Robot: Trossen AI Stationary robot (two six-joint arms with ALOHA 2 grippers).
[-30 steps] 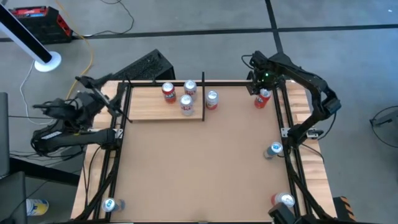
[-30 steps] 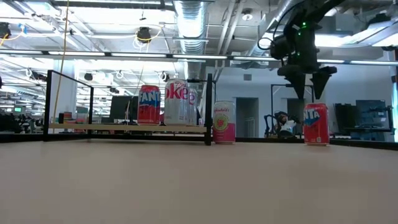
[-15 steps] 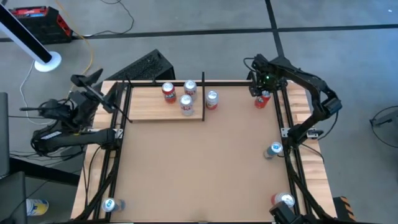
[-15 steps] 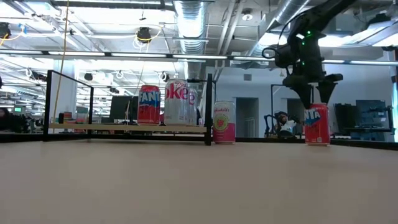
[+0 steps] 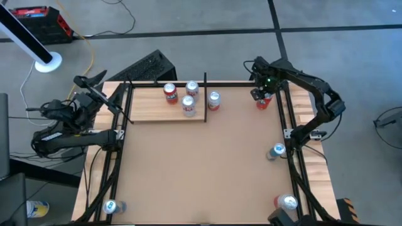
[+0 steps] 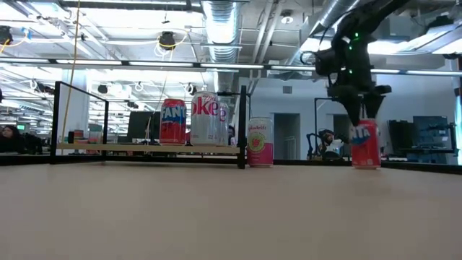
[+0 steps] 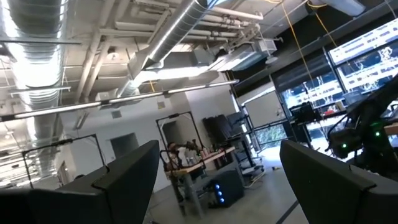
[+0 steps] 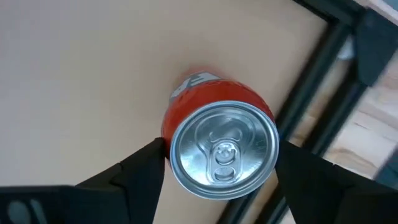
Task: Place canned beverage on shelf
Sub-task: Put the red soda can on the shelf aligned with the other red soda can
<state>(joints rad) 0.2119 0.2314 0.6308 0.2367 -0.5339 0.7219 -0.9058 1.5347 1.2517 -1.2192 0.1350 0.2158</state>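
Judging by how things lie, the job is partly done. Three cans already stand upright on the shelf [image 5: 151,107], the pale-wood panel with black rods at the upper middle of the high view: a red can [image 5: 170,93], a silver one [image 5: 192,90] just beside it, and another [image 5: 188,105] a little nearer the shelf's front edge. In the low view these read as a red can and a silver can on the raised panel, with the third partly hidden behind them.

A pink can [image 5: 214,100] stands on the brown surface [image 5: 201,169] just outside the shelf's right rod, so it does not count as placed.

At the upper right of the high view the right hand [image 5: 262,95] has its fingers down on either side of the red beverage can [image 8: 219,140], near the black frame rail. The wrist view shows a dark finger close to each side of the can's top; whether they already press it I cannot tell, and the can sits on the surface, not lifted. Lift, carry and set-down all remain.

More cans wait unplaced: one [image 5: 277,150] at the right edge, one [image 5: 287,202] at the lower right, one [image 5: 112,206] at the lower left.

Off the surface at the left of the high view, the left hand [image 5: 94,88] waits, fingers wide and holding nothing.
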